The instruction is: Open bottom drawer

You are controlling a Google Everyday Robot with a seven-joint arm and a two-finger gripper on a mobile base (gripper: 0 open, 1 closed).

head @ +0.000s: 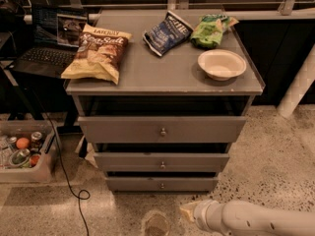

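Camera view: I'd pull the rigid grey flat-fronted bottom drawer (128, 183) by its small round metal knob (162, 185); my pale gripper (189, 212), state I cannot tell, hovers low before it.

White rounded arm (261, 221), seemingly cream gripper (188, 211), bottom right.

On my screen the flat grey cabinet top (162, 77) carries four things. A yellow crinkled chip bag (100, 53) lies at the left and a dark blue snack bag (167, 32) at the middle back. A green snack bag (210, 29) lies beside the blue one, and a shallow white round bowl (221, 64) stands in front of the green one. Left of the cabinet I see an open black laptop (47, 45). Below it a clear plastic bin (24, 173) holds what I think are cans. A thin black cable (82, 194) runs over the speckled stone floor (275, 151). A round brownish mark (156, 224) lies there, just left of the gripper (188, 211) at the lower edge.
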